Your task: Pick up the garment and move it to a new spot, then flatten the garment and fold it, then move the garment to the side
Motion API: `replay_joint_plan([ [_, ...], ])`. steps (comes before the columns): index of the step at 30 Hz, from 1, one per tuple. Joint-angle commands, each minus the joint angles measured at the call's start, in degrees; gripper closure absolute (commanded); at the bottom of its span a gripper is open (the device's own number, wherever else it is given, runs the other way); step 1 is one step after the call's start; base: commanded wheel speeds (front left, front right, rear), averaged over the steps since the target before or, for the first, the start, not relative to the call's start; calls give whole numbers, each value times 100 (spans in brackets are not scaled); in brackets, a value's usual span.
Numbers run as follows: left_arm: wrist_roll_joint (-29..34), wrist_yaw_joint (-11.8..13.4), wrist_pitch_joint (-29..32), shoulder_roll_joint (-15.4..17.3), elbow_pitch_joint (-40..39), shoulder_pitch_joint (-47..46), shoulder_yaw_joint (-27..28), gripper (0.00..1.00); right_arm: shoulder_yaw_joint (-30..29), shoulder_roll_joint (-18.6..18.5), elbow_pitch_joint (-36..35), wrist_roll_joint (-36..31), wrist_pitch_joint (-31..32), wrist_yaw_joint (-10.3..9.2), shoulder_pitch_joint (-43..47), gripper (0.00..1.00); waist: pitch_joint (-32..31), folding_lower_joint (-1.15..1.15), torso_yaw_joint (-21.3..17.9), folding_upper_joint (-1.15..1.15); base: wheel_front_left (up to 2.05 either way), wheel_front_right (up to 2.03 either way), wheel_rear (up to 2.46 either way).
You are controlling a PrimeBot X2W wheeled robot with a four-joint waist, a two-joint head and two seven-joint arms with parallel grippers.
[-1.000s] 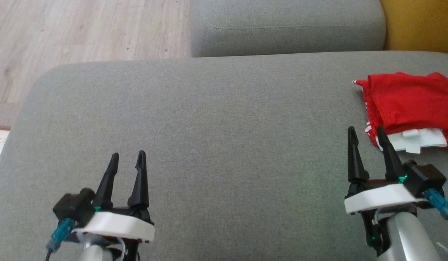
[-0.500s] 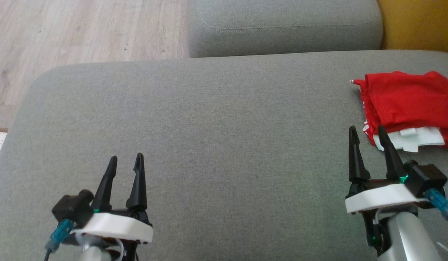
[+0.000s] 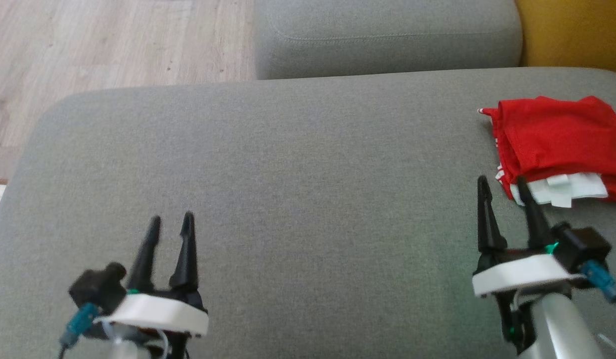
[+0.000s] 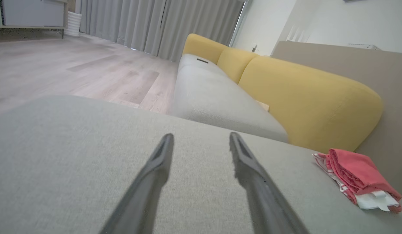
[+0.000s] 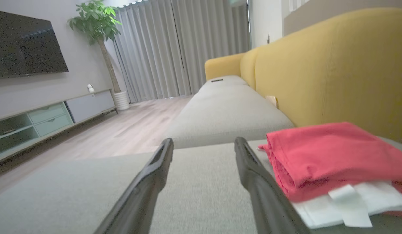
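Observation:
The garment (image 3: 557, 137) is red with a white part, folded into a compact stack at the far right of the grey cushion (image 3: 298, 164). It also shows as the garment (image 4: 358, 178) and the garment (image 5: 334, 156). My right gripper (image 3: 503, 185) is open with nothing between its fingers, its tips just left of the garment's near corner and apart from it. My left gripper (image 3: 171, 222) is open and empty over the cushion's near left part, far from the garment. Open fingers rise in both wrist views: left gripper (image 4: 201, 138), right gripper (image 5: 203, 144).
A second grey seat cushion (image 3: 387, 37) lies beyond the work cushion. A yellow sofa back (image 5: 334, 65) stands right behind the garment. Wooden floor (image 3: 113, 45) lies off the cushion's far left edge. A TV cabinet (image 5: 41, 120) stands across the room.
The whole head picture has shifted slightly left and up, so the camera has moved. Both grippers stay open and keep their places relative to the cushion and garment.

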Motion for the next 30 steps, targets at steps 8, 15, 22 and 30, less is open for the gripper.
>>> replay_joint_plan([
  [8, -224, -12, 62, -9, 392, 158, -16, 100, -18, 17, 380, 244, 83, 0, 189, 100, 1, 0, -13, 0, 0, 0, 0],
  [15, -633, -35, 168, 7, 412, 102, 53, 100, -57, 15, 339, 698, 195, 0, 186, 100, 3, 0, -32, 0, 0, 0, 0],
  [22, -1040, -59, 276, 20, 428, 46, 123, 100, -98, 14, 300, 1153, 308, -1, 181, 100, 4, 0, -50, 0, 0, 0, 0],
  [30, -1445, -82, 385, 31, 440, -6, 197, 100, -141, 13, 265, 1607, 423, -1, 173, 100, 6, 0, -68, 0, 0, 0, 0],
])
